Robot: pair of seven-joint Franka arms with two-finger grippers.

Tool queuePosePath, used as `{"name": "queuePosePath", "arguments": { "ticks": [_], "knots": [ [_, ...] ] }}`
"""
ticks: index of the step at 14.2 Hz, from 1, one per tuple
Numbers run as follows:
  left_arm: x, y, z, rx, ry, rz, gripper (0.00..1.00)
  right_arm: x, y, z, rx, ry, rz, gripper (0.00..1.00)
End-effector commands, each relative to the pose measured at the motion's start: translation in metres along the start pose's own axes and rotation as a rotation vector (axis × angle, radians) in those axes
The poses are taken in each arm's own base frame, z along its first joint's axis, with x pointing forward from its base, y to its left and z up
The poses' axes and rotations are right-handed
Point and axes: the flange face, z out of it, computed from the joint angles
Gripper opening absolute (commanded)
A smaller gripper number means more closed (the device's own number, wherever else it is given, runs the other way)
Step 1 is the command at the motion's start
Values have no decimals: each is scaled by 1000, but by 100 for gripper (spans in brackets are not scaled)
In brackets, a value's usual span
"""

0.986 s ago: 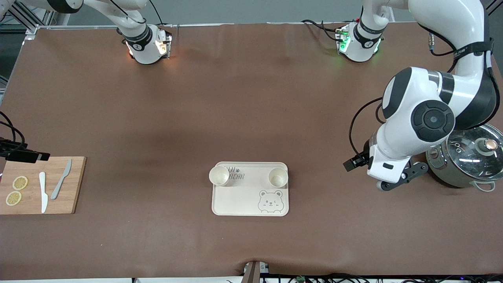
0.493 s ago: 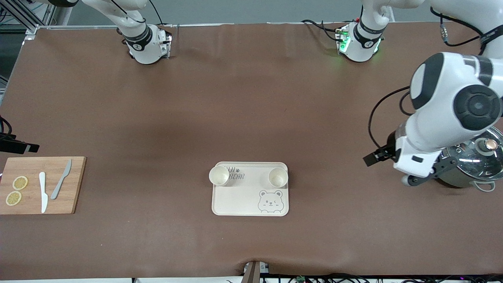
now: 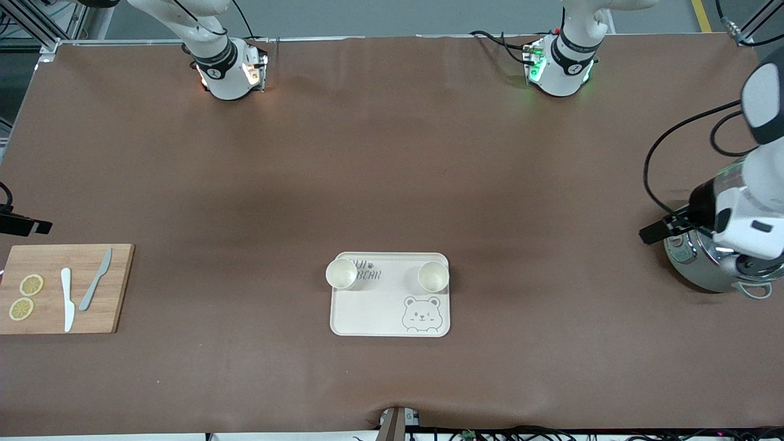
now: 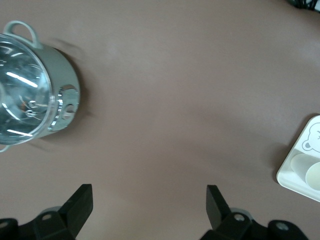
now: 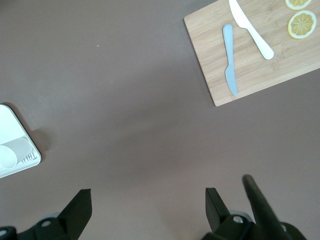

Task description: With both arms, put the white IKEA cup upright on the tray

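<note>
The cream tray point(image 3: 373, 312) with the bear drawing lies at the table's middle, near the front camera. Two white cups stand upright on its two farther corners, one point(image 3: 341, 273) toward the right arm's end and one point(image 3: 433, 276) toward the left arm's end. My left gripper point(image 4: 148, 202) is open and empty, high over bare table beside the pot; the tray's corner point(image 4: 292, 170) shows with a cup point(image 4: 311, 175). My right gripper point(image 5: 148, 202) is open and empty, high over bare table between the tray point(image 5: 12, 130) and the cutting board.
A steel pot with a glass lid point(image 3: 704, 269) stands at the left arm's end, partly under the left arm's hand point(image 3: 750, 226); it also shows in the left wrist view point(image 4: 30, 95). A wooden cutting board point(image 3: 67, 288) with two knives and two lemon slices lies at the right arm's end.
The left arm has swung away from the tray toward its own end of the table and now hangs over the pot. The cups and tray have not moved.
</note>
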Motion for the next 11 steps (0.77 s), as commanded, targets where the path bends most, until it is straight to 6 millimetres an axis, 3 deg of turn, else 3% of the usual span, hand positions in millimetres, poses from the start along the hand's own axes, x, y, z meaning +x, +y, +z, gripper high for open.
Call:
{"name": "queuePosePath", "arguments": {
  "ticks": [1,4,11],
  "knots": [
    [-4,-33,-20,14,14,34,100,-9,8,-9,-34,8,-2,100],
    [-4,-63,-40,5,37,54,100,-11,6,-11,-41,13,-3,100],
    [-24,-80,-70,1,40,72,100,-16,4,-19,-38,26,-8,100]
  ]
}}
